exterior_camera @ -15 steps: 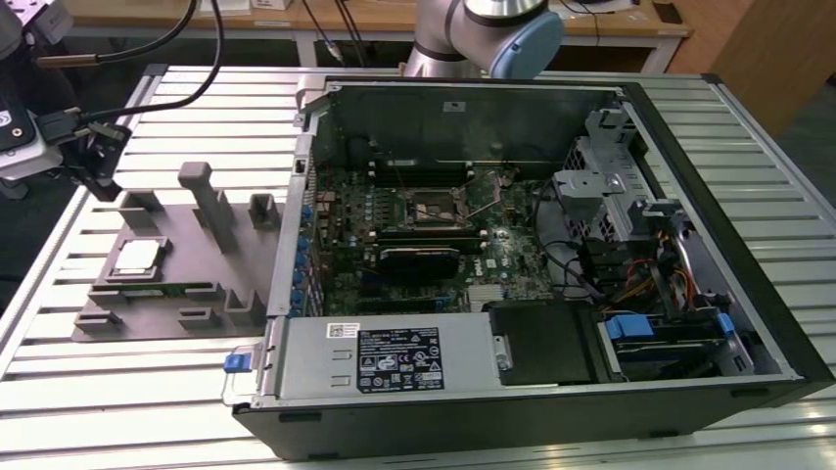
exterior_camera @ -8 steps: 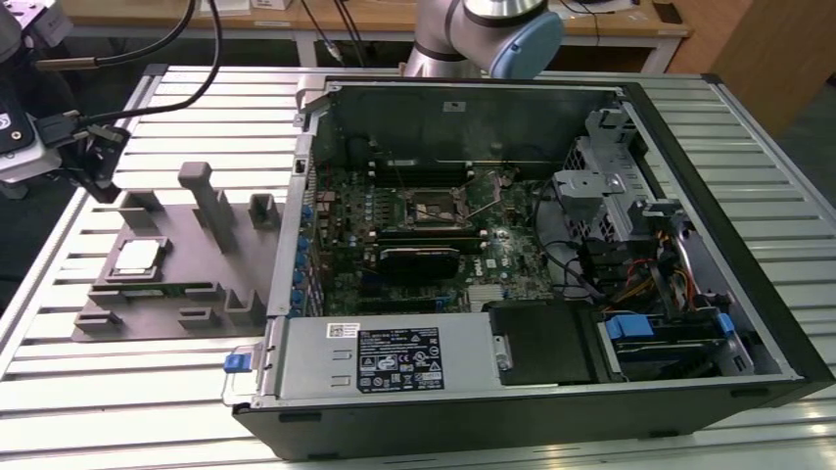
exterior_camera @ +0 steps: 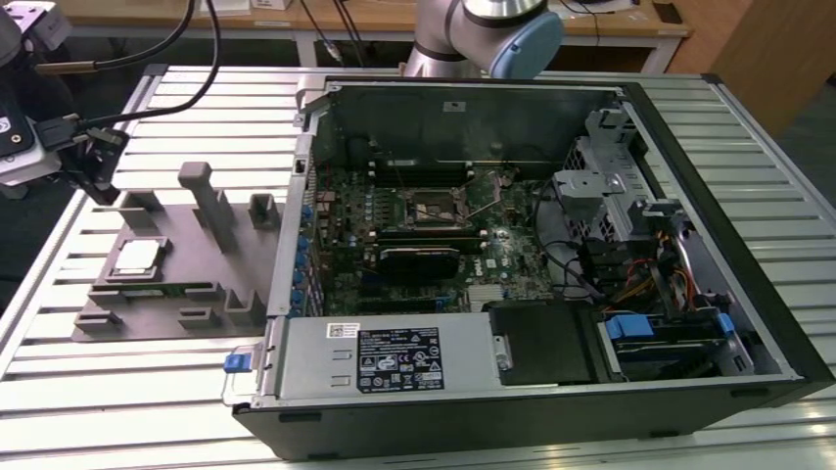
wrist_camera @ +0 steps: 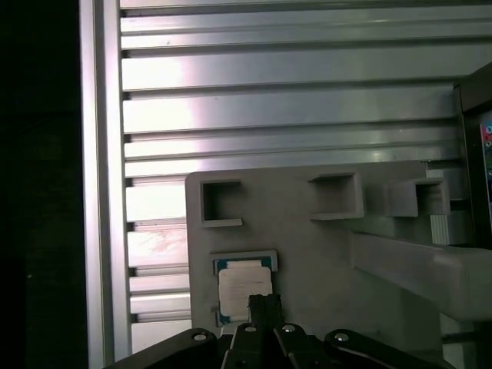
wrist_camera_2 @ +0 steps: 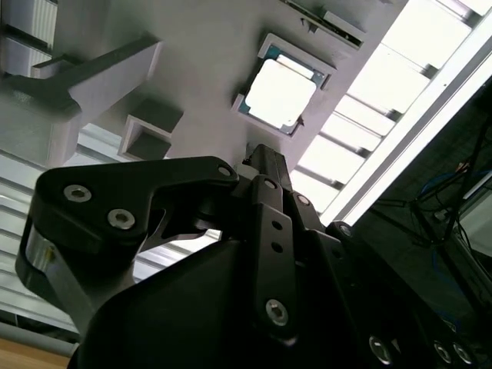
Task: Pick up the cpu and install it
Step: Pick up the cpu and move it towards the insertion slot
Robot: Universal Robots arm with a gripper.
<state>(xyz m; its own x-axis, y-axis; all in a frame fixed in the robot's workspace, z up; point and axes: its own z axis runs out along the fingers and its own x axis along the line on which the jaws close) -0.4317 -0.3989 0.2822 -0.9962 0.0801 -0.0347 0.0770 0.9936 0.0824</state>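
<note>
gripper: my gripper (wrist_camera: 264, 301) had its 2 fingers pressed together, with nothing between them. in the exterior view it hung over the far end of the gray fixture block (exterior_camera: 183, 276), at the exterior view's left.
cpu: the cpu (exterior_camera: 137, 257) lay flat, silvery top up, not in my grasp. in both wrist views it sat just past my fingertips, and i was not touching it.
cpu pocket: a shallow square recess in the fixture block held the cpu, with its pale rim showing all round.
other pockets: 3 square pockets (wrist_camera: 221, 201) showed in the first wrist view, near the cpu's recess.
posts: several gray uprights (exterior_camera: 196, 191) stood on the block, the tallest near its middle.
computer case: the black computer case (exterior_camera: 523, 423) lay on its side with the side panel off, just beside the fixture block at the exterior view's right.
inside the case: a green motherboard (exterior_camera: 350, 211) carried a metal-framed socket (exterior_camera: 438, 206), with a black heatsink block (exterior_camera: 418, 260) near it. a silver power supply (exterior_camera: 379, 357) sat along the near edge, and a bundle of cables (exterior_camera: 640, 276) lay by the drive bays.
surface: a ribbed aluminium table (exterior_camera: 131, 392) bore both the block and the case.
room: my arm's base (exterior_camera: 451, 44) stood behind the case, a wooden bench (exterior_camera: 379, 18) ran along the back, and a black cable (exterior_camera: 204, 59) hung down at the exterior view's left.
</note>
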